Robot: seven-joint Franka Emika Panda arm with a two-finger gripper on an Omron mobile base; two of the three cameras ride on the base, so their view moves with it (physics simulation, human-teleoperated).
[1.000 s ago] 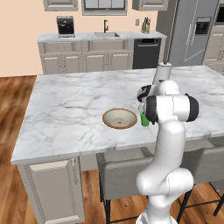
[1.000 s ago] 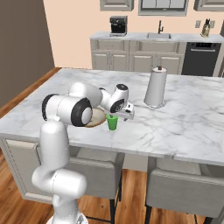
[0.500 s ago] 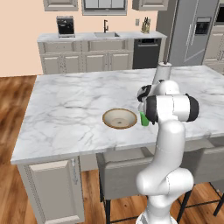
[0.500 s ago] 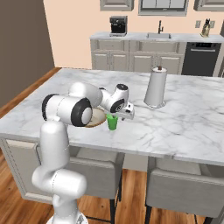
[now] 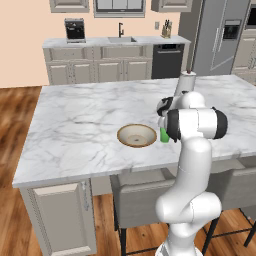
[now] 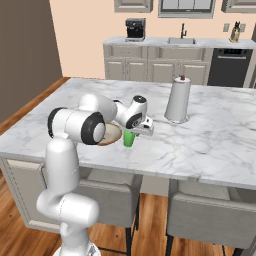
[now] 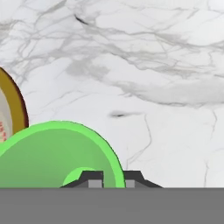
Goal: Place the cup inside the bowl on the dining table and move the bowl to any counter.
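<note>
Kitchen sim, big marble table [image 5: 75,125] up front. Bowl [image 5: 137,135] sits on it near the front edge, nothing inside yet. Cup [image 6: 129,139] stands on the marble just beside the bowl, on the side nearer the paper towel roll [image 6: 177,100]. Gripper [image 7: 110,178] is down on it, fingers pinching the cup's rim wall, one inside and one outside. So I'd say barely started: cup grabbed but not lifted, and the bowl's trip to the counter [image 5: 115,42] behind the table is all left.
</note>
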